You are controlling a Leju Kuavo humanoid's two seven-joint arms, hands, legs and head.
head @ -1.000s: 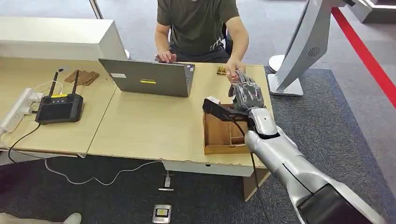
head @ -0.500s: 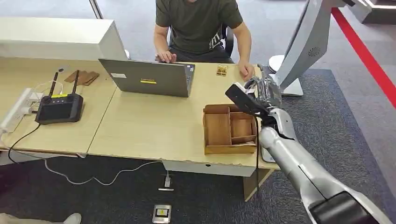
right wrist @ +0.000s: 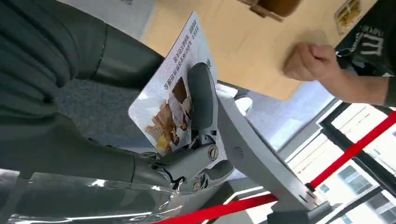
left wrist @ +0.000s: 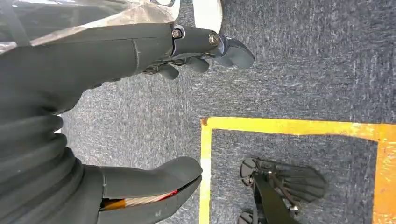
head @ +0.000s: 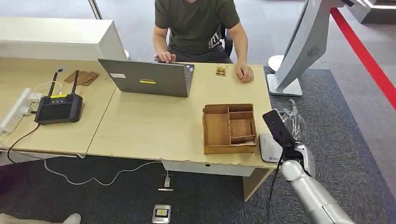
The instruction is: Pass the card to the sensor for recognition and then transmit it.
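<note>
With the card (right wrist: pixel 170 105) pinched in its right hand (right wrist: pixel 191 140), the robot should lower it flat over the white sensor (head: pixel 267 148) at the table (head: pixel 149 130) edge; the left hand (left wrist: pixel 154 112) hangs empty, fingers apart.

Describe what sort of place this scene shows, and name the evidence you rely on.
Probably an office or reception-style demo area: a person works at a laptop on a wooden desk, the floor is grey carpet, and a white kiosk stand rises beside the desk.
</note>
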